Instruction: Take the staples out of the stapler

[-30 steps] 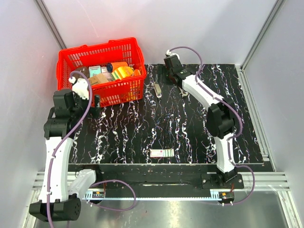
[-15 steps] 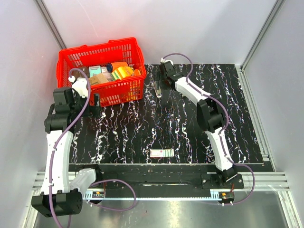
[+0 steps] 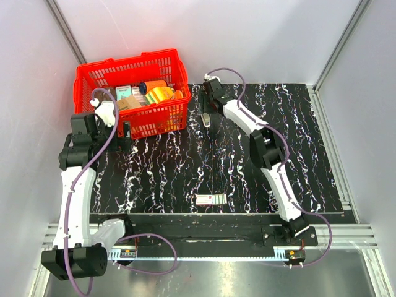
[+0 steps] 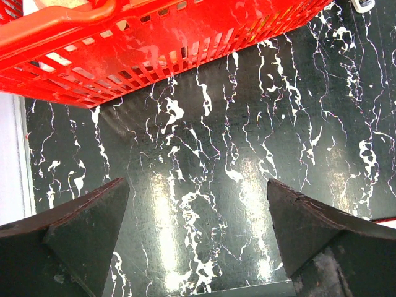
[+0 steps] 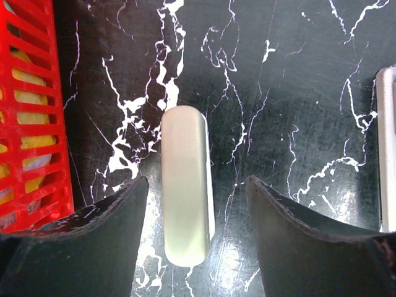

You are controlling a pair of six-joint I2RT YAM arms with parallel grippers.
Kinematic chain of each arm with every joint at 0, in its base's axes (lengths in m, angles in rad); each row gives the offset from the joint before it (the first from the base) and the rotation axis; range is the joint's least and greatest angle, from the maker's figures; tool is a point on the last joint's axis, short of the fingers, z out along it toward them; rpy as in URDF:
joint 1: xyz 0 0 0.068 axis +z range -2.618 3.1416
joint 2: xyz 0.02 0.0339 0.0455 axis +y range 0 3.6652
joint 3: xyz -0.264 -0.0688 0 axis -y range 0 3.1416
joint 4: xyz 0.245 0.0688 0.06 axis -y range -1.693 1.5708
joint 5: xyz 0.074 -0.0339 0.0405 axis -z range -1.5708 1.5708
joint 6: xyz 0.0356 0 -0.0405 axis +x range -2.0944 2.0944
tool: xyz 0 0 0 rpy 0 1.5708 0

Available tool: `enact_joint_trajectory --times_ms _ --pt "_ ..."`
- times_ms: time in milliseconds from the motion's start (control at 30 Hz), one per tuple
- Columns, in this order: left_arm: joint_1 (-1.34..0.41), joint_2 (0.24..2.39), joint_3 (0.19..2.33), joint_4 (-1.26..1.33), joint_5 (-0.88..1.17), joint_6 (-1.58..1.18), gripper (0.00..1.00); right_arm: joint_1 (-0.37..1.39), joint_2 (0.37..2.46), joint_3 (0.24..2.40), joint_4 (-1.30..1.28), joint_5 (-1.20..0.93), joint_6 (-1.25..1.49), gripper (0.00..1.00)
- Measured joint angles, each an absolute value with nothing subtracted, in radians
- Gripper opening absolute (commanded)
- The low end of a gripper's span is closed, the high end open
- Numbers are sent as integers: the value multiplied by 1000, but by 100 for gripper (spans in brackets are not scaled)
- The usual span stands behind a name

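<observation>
The stapler (image 5: 185,185) is a slim pale beige bar lying flat on the black marbled table, close to the red basket's right side; in the top view the stapler (image 3: 206,119) shows just below the right gripper. My right gripper (image 5: 197,204) is open and hovers over it, the stapler lying between the two fingers, nearer the left one, with gaps on both sides. My left gripper (image 4: 197,216) is open and empty above bare table, in front of the basket's left end; in the top view the left gripper (image 3: 124,133) is at the basket's near left corner.
A red plastic basket (image 3: 86,77) with several packets stands at the back left; its wall (image 5: 31,124) is just left of the right fingers. A flat white box (image 3: 211,199) with green-and-red print lies near the front edge. A pale strip (image 5: 387,148) lies at the right edge of the right wrist view.
My right arm has swung left across the back of the table, bringing its gripper from right of the stapler to over it. The left arm has barely moved.
</observation>
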State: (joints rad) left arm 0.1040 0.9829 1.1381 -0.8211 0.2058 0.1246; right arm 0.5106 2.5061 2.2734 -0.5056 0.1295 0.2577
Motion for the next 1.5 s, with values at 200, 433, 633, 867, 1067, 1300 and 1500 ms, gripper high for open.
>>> enact_joint_trajectory --times_ms 200,433,633,867,1067,1300,1500 --pt "104 983 1136 -821 206 125 99 533 2530 2289 -524 141 243 59" --pt "104 983 1133 -820 205 125 99 570 2548 2315 -553 169 224 46" --pt "104 982 1119 -818 205 125 99 573 2551 2321 -580 179 224 41" --pt "104 951 1118 -823 205 128 99 574 2561 2347 -619 205 236 14" --pt "104 921 1118 -836 205 138 99 586 2503 2239 -579 226 251 4" --pt "104 883 1086 -837 206 141 99 651 2189 1760 -515 214 348 0" --pt "105 851 1034 -837 231 160 99 756 1960 1469 -455 181 488 0"
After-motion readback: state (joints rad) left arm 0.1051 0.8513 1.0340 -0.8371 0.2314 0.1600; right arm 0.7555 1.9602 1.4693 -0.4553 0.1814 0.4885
